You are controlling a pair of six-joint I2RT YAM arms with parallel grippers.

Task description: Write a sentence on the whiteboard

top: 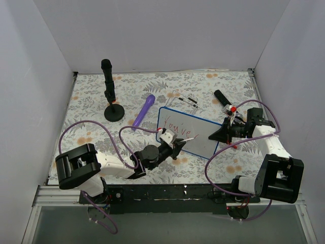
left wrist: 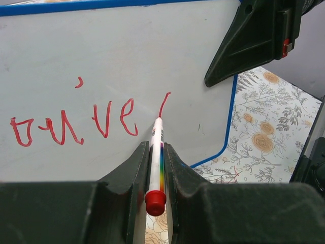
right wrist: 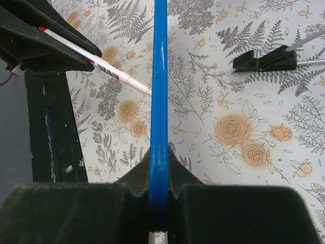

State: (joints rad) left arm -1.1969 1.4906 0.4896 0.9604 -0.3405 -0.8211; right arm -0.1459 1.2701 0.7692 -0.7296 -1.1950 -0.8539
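Whiteboard (top: 203, 136) sits mid-table (top: 91, 101), its right edge pinched by the right claw (top: 222, 134). Left claw (top: 177, 143) squeezes a red pen (left wrist: 156, 155), tip on the board. If the board slips, the words (left wrist: 104, 133) could go wobbly.

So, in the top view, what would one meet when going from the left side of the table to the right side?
First the black stand → purple tube → whiteboard → right gripper, clamped on the board's right edge. The left gripper with its marker overlaps the board, so it is left out.
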